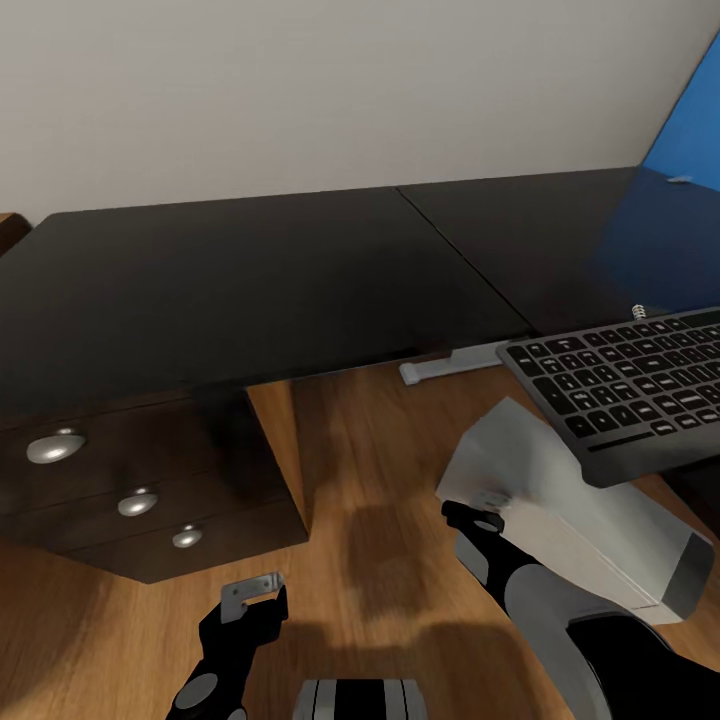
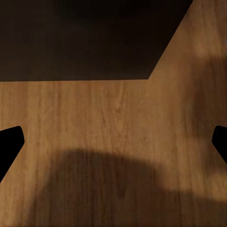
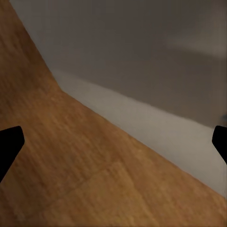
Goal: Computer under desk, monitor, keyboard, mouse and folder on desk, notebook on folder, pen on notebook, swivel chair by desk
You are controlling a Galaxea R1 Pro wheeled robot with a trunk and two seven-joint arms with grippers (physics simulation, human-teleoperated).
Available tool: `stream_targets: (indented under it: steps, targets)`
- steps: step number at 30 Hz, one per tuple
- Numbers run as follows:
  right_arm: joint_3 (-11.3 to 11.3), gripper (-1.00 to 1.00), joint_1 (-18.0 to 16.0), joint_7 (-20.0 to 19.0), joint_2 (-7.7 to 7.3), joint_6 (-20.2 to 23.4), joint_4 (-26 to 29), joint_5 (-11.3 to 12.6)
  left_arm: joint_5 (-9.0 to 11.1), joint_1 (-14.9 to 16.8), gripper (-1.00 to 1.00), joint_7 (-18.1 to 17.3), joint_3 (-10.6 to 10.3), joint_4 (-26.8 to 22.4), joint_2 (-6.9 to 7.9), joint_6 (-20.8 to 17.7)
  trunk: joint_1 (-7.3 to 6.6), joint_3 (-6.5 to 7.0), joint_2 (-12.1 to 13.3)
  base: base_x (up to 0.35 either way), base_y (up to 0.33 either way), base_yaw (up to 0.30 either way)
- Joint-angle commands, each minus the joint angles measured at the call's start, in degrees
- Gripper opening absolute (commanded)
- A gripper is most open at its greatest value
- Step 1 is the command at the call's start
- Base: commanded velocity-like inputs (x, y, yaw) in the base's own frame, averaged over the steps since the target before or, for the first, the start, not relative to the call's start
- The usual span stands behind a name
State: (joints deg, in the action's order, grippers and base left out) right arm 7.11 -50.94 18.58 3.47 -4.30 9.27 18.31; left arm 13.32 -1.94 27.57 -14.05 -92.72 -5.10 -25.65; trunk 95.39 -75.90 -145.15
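Black desk [image 1: 250, 270] stands bare; your keyboard [image 1: 630, 385] overhangs its edge. Both grippers' fingers [image 2: 9, 144] spread wide, empty; next, grasp the keyboard.

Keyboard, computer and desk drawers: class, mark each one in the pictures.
keyboard [image 1: 625, 385], head view, middle of the key rows.
computer [image 1: 590, 520], head view, its pale top panel.
desk drawers [image 1: 137, 503], head view, middle drawer's round knob.

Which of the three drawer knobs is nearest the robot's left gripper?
The lowest knob, smallest in view, sits closest above the left gripper; the other two lie further up-left.
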Motion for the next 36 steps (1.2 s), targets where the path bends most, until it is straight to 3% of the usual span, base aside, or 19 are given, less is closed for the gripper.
stream_targets:
  steps: [1,36]
  targets:
    - [0.37,1.0,-0.04,0.23,-0.02,-0.27,-0.04,0.58,0.58,0.0,1.0,0.46,-0.07,-0.09,0.01,-0.1,-0.01,-0.03,-0.01,0.0,0.0,0.0]
    - [0.36,1.0,-0.04,0.31,-0.04,-0.18,0.04,0.67,0.57,0.01,1.0,0.46,-0.19,-0.09,0.01,-0.09,-0.01,-0.03,-0.01,0.033,0.0,0.0]
